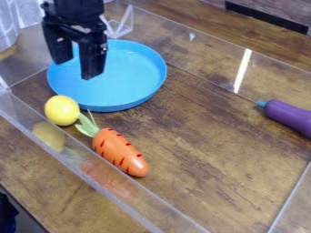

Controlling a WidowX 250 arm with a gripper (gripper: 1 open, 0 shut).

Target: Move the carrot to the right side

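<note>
The orange carrot (122, 152) lies on the wooden table near the front left, its green leafy top pointing toward the yellow lemon (62, 110). My gripper (75, 60) hangs over the left part of the blue plate (136, 80), well behind and to the left of the carrot. Its two black fingers (93, 61) stand apart, open, with nothing between them.
A purple eggplant (289, 115) rests at the right edge. Clear acrylic walls (36, 136) fence the table along the front left and the back. Bare wood stretches between the carrot and the eggplant.
</note>
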